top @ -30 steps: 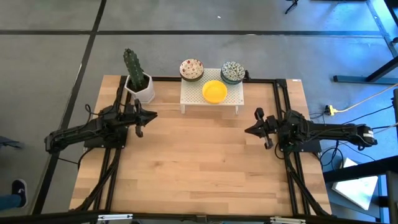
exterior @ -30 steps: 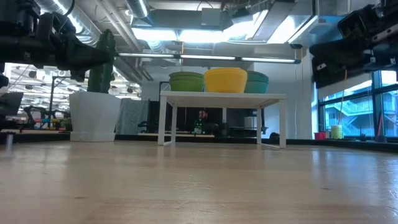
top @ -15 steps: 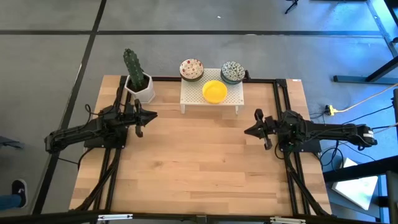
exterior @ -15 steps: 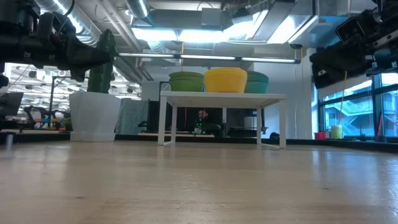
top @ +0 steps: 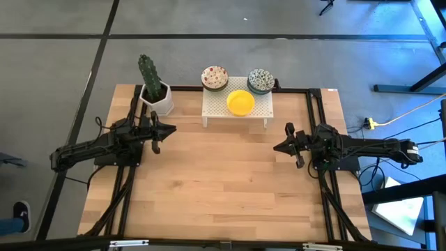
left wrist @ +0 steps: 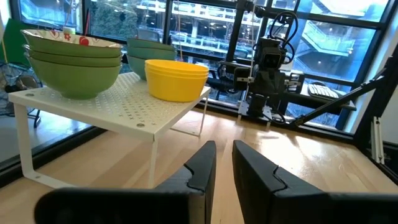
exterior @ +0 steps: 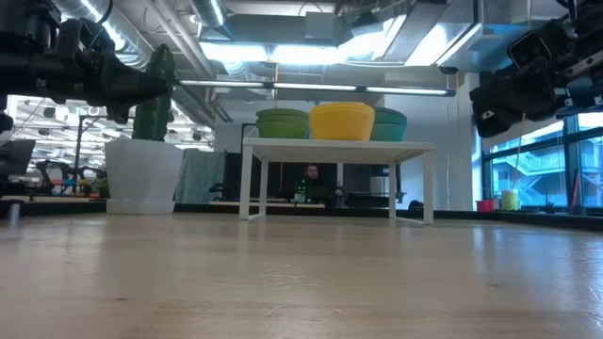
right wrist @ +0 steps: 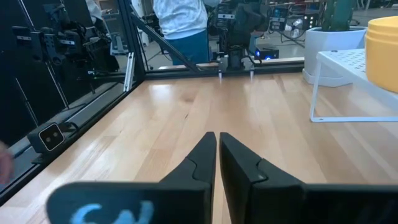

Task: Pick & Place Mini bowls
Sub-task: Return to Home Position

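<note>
A white perforated stand stands at the table's far middle. On it rest three stacks of mini bowls: red-speckled at its far left, grey-green patterned at its far right, and plain yellow in front. The left wrist view shows the yellow stack and the red-speckled stack. My left gripper is shut and empty, raised over the table to the stand's left and nearer. My right gripper is shut and empty, raised to the stand's right and nearer; its fingers point across the table.
A white pot with a cactus stands at the far left, beside the stand. Black frame rails run along the table's sides. Bare wood lies between the two grippers and toward the near edge. A person stands beyond the table.
My right gripper has sunk a little and stays shut. The bowls and my left gripper have kept still.
</note>
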